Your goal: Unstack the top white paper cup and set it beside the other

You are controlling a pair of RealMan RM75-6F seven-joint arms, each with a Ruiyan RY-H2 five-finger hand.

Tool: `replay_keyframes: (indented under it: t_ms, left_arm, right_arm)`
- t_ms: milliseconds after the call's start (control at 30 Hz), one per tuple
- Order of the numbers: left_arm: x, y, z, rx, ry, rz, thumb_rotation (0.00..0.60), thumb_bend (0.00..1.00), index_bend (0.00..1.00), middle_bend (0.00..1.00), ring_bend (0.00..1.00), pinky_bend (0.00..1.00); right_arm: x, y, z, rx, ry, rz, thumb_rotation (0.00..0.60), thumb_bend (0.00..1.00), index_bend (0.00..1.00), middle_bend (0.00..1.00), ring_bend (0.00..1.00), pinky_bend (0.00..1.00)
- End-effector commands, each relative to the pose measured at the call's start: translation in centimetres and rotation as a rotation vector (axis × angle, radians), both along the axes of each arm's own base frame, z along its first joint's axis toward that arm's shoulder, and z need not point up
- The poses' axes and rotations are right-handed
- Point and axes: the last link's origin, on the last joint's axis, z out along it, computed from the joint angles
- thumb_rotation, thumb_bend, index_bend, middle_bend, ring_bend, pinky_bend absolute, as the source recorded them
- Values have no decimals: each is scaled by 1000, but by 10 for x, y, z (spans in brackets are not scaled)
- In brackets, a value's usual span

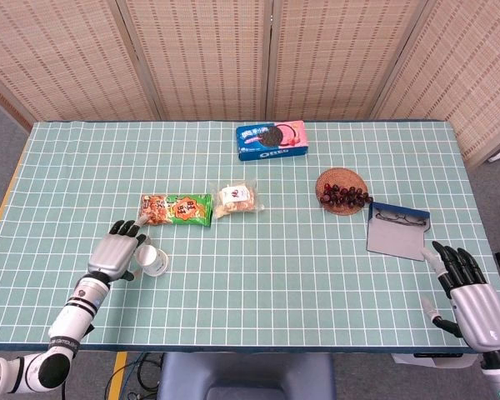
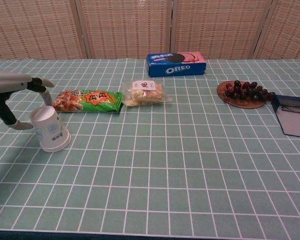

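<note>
At lower left, the left hand [image 1: 117, 253] spreads its fingers around the white paper cup [image 1: 153, 260] without gripping. A green snack bag [image 1: 176, 208] lies just above. At lower right, the right hand [image 1: 471, 300] is spread, empty.

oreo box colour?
Oreo box: blue, with a pink right end; clearest in chest view.

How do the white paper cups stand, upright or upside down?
Upside down. In the chest view the white paper cups rest on their wide rim, with the narrow base on top, slightly tilted.
</note>
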Motion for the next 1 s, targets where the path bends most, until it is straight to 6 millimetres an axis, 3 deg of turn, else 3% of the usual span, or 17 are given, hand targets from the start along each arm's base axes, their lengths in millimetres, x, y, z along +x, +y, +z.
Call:
replay_keyframes:
  t_ms: [33, 567, 1000]
  left_arm:
    - [1, 1, 0, -1, -1, -2, 600, 295, 371, 0, 0, 0]
    - [3, 5, -2, -5, -6, -6, 600, 295, 434, 0, 0, 0]
    - [17, 0, 2, 4, 12, -21, 600, 295, 440, 0, 0, 0]
  right_arm:
    - [0, 0, 0, -1, -1, 0, 600, 339, 55, 0, 0, 0]
    - [-1, -1, 0, -2, 3, -3, 600, 339, 55, 0, 0, 0]
    - [0, 1, 3, -6, -4, 5, 600, 339, 55, 0, 0, 0]
